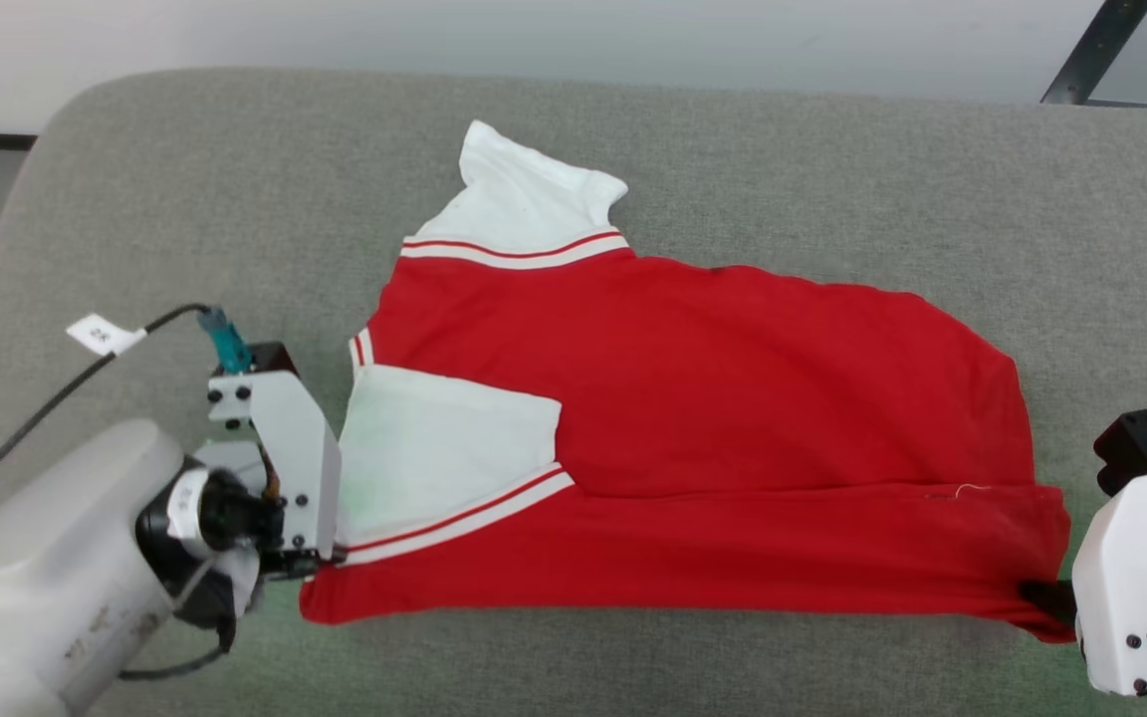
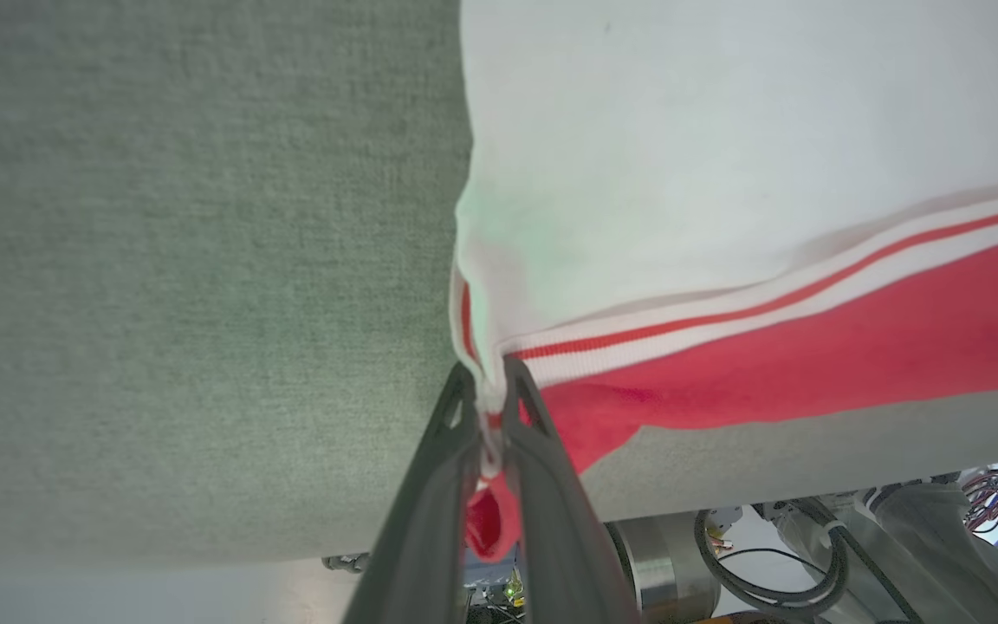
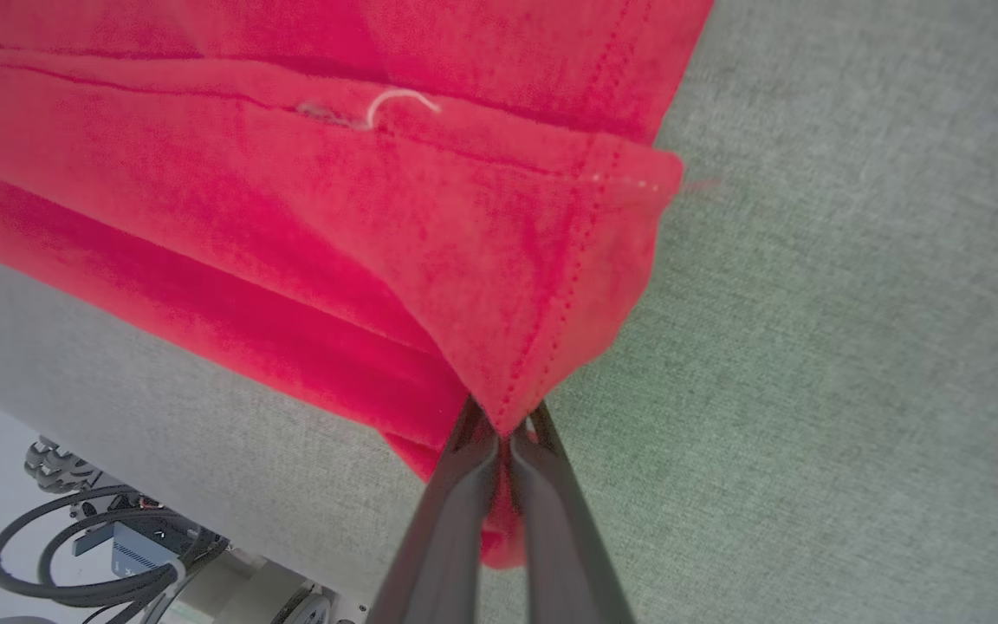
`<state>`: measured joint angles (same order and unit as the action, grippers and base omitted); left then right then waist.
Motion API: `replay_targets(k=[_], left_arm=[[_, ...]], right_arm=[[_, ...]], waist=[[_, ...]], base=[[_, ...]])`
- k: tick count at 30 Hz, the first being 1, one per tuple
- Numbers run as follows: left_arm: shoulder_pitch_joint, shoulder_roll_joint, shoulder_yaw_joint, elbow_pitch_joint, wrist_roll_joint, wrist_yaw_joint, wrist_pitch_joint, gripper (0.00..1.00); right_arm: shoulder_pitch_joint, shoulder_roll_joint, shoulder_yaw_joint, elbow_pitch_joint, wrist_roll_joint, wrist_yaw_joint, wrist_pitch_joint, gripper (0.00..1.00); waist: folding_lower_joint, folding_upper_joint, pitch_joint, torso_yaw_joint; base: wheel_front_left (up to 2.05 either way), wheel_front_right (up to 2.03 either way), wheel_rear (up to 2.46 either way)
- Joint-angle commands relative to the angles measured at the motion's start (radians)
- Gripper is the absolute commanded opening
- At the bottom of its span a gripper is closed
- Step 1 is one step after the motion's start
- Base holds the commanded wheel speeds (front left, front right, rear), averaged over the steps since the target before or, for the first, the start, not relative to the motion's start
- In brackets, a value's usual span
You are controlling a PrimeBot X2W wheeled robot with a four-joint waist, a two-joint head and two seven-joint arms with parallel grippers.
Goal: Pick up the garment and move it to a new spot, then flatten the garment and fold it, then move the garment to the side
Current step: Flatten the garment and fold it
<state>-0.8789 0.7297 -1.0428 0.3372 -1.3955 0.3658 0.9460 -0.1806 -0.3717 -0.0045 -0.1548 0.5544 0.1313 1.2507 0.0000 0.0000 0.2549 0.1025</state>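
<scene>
Red garment (image 1: 733, 398), low left pincer (image 2: 490, 386) pinching sleeve corner, low right pincer (image 3: 508, 425) pinching hem

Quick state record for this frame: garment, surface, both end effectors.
surface: grey fabric pad
garment: red shirt, laid lengthwise on the pad, no lettering visible
near sleeve: white, folded onto the body
far sleeve: white, sticking out at the far edge
left end effector: shut on the sleeve-end near corner
right end effector: shut on the hem-end near corner
fold stage: near long edge looks doubled over; not yet compact
</scene>
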Motion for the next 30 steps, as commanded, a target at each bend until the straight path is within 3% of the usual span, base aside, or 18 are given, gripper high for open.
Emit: replay_targets(k=[1,8,10,12,13,14,17,18,19,20,25,30], left_arm=[[0.024,0.010,-0.003,-0.009,-0.006,0.011,-0.007,0.00],[0.084,0.007,-0.009,-0.032,-0.018,0.029,-0.025,0.02],[0.091,0.010,-0.010,-0.034,-0.017,0.032,-0.028,0.16],[0.091,0.017,-0.010,-0.035,-0.008,0.036,-0.035,0.32],[0.087,0.020,-0.008,-0.036,-0.004,0.039,-0.039,0.40],[0.084,0.024,-0.006,-0.038,0.000,0.038,-0.042,0.43],[0.073,0.034,0.002,-0.053,0.009,0.041,-0.057,0.59],[0.070,0.039,0.004,-0.059,0.013,0.042,-0.063,0.70],[0.066,0.043,0.008,-0.067,0.019,0.044,-0.071,0.90],[0.062,0.049,0.011,-0.077,0.026,0.040,-0.085,1.00],[0.055,0.070,0.037,-0.112,0.054,0.037,-0.157,1.00],[0.034,0.085,0.062,-0.135,0.089,0.015,-0.231,1.00]], right_arm=[[0.018,0.003,-0.007,-0.004,-0.004,-0.001,-0.006,0.00],[0.043,0.019,0.009,0.007,-0.001,-0.001,-0.034,0.00],[0.042,0.015,0.017,0.007,-0.004,-0.001,-0.046,0.01],[0.041,0.012,0.024,0.007,-0.002,-0.001,-0.062,0.40],[0.042,0.008,0.028,0.006,0.000,-0.001,-0.067,0.50],[0.042,0.004,0.032,0.002,0.002,-0.001,-0.077,1.00],[0.048,-0.002,0.037,-0.004,0.013,-0.001,-0.093,1.00],[0.049,-0.004,0.037,-0.008,0.014,-0.001,-0.102,1.00],[0.050,-0.003,0.036,-0.014,0.018,-0.001,-0.111,1.00],[0.051,-0.001,0.034,-0.020,0.021,-0.001,-0.122,1.00],[0.074,-0.010,0.040,-0.068,0.012,-0.001,-0.215,1.00],[0.086,-0.027,0.059,-0.112,-0.014,-0.001,-0.406,1.00]], waist=[[0.0000,0.0000,0.004,-0.005],[0.0000,0.0000,0.010,-0.018],[0.0000,0.0000,0.008,-0.021],[0.0000,0.0000,0.005,-0.023],[0.0000,0.0000,0.003,-0.024],[0.0000,0.0000,-0.001,-0.025],[0.0000,0.0000,-0.014,-0.027],[0.0000,0.0000,-0.020,-0.027],[0.0000,0.0000,-0.024,-0.028],[0.0000,0.0000,-0.029,-0.030],[0.0000,0.0000,-0.050,-0.038],[0.0000,0.0000,-0.068,-0.052]], base=[[0.00,0.00,0.00],[0.00,0.00,0.00],[0.00,0.00,0.00],[0.00,0.00,0.00],[0.00,0.00,0.00],[0.00,0.00,0.00],[0.00,0.00,0.00],[0.00,0.00,0.00],[0.00,0.00,0.00],[0.00,0.00,0.00],[0.00,0.00,0.00],[0.00,0.00,0.00]])
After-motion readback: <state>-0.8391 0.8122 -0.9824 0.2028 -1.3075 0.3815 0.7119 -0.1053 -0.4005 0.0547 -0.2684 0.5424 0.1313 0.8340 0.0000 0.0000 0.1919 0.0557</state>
